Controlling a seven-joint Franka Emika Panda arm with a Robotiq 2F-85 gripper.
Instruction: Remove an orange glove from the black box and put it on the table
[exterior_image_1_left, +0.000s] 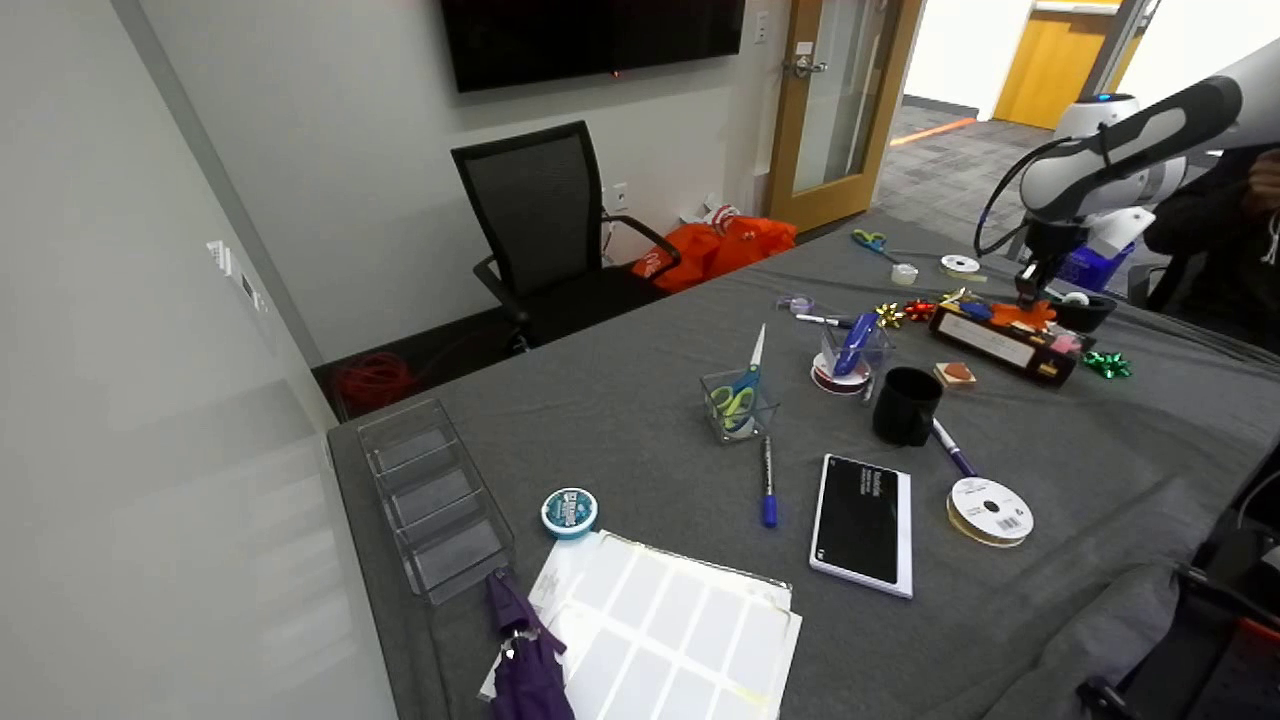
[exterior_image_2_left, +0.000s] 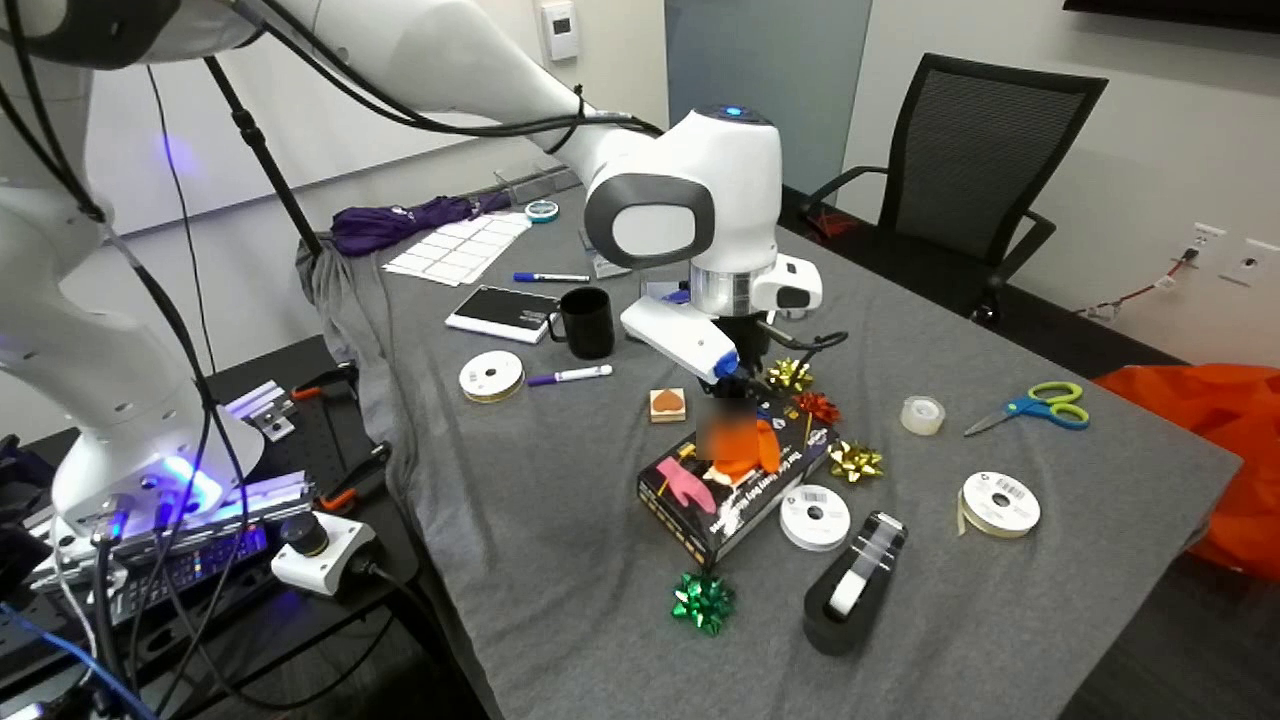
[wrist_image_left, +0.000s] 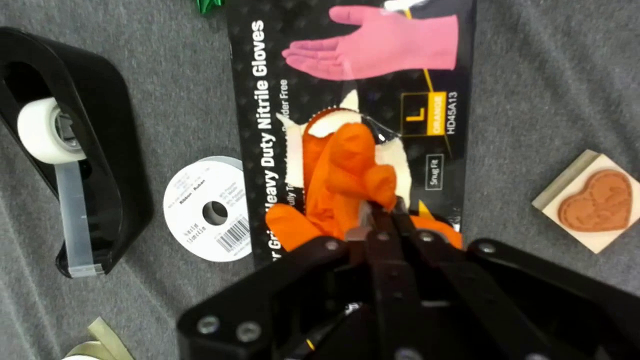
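Note:
The orange glove (wrist_image_left: 335, 180) is crumpled and sticks up out of the torn opening of the black box (wrist_image_left: 435, 150). It also shows on top of the box in both exterior views (exterior_image_1_left: 1022, 315) (exterior_image_2_left: 757, 450). My gripper (wrist_image_left: 382, 205) points down over the box, its fingers close together with a fold of the glove pinched between the tips. The lower part of the glove is still in the opening or hidden by the fingers. In an exterior view the fingertips (exterior_image_2_left: 735, 400) are blurred. The black box lies flat on the dark grey table (exterior_image_2_left: 560, 500).
A white ribbon spool (exterior_image_2_left: 815, 518) and a black tape dispenser (exterior_image_2_left: 855, 590) stand close beside the box. A heart stamp (exterior_image_2_left: 667, 405), a green bow (exterior_image_2_left: 703, 603), gold bows (exterior_image_2_left: 855, 461), a red bow (exterior_image_2_left: 818, 406) and a black mug (exterior_image_2_left: 586, 323) are around it.

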